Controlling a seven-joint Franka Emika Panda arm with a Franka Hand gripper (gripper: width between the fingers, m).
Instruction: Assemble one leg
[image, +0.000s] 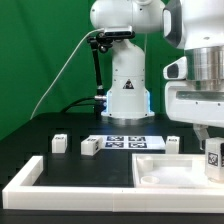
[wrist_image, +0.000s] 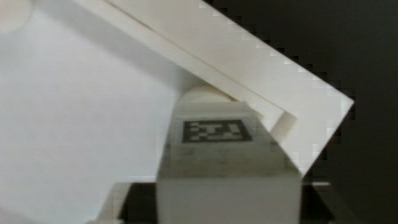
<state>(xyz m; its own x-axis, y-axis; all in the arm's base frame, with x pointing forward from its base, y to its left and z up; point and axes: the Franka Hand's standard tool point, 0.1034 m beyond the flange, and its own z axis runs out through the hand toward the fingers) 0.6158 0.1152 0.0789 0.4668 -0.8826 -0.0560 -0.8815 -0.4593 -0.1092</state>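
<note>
Gripper (image: 210, 142) was clamped on the leg (image: 213, 158), jaws only as wide as the block, tag side visible in both views. The leg sat at the exterior view's right edge, over the corner of the flat white panel (image: 168, 168), its far end at the panel's raised edge; couldn't tell if it was touching. Nothing lay loose in the panel, and three other legs (image: 90, 146) lay on the table near the marker board (image: 125, 141), behind the white border frame (image: 40, 180).
</note>
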